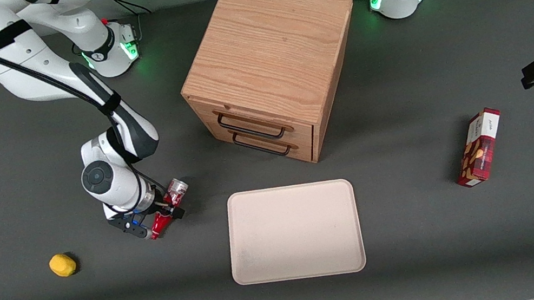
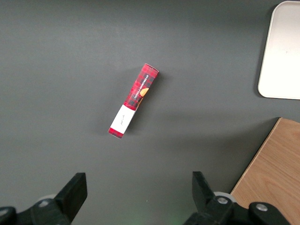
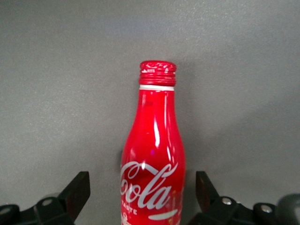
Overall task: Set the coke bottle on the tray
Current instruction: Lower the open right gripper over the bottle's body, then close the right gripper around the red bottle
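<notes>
My claw [image 1: 163,219] sits spread around the coke bottle [image 1: 167,207] lying on the surface beside the tray [image 1: 293,231], not yet pinching, so I worry the round body rolls aside if one finger touches first.

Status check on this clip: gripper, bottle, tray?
Gripper open, astride coke bottle lying on the table. Tray bare, beside it. Nothing between them.
</notes>
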Action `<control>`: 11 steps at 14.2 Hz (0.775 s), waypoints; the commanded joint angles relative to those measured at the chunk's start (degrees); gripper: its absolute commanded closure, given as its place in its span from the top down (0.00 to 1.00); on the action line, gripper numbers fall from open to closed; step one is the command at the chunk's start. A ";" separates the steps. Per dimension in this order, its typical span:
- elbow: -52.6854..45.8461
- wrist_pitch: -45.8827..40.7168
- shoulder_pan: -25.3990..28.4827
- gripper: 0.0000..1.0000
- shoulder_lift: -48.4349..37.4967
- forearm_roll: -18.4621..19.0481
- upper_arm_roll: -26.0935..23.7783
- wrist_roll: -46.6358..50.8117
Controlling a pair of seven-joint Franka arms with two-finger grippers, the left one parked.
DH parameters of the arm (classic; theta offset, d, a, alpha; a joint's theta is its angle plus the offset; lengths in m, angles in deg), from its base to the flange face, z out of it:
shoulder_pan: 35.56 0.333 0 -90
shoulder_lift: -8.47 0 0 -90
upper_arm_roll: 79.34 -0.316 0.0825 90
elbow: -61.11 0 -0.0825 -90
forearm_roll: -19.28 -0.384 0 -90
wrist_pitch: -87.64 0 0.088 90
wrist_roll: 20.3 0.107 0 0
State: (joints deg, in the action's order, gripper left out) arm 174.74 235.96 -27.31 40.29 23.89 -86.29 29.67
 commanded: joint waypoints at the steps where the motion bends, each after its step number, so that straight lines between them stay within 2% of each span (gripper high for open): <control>1: -0.16 1.45 0.97 1.00 0.53 1.63 0.19 2.58; 2: -0.16 1.45 0.97 1.00 0.53 1.63 0.19 2.85; 3: -0.16 1.53 0.97 0.92 0.53 1.63 0.19 2.94; 5: -0.07 1.53 1.58 0.08 0.44 1.71 0.27 3.63; 6: -0.07 1.62 1.59 0.00 0.44 2.24 0.28 3.81; 11: 0.01 1.71 1.59 0.00 0.44 2.68 0.36 3.82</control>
State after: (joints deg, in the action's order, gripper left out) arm 174.71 236.45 -26.45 40.46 24.84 -86.35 31.14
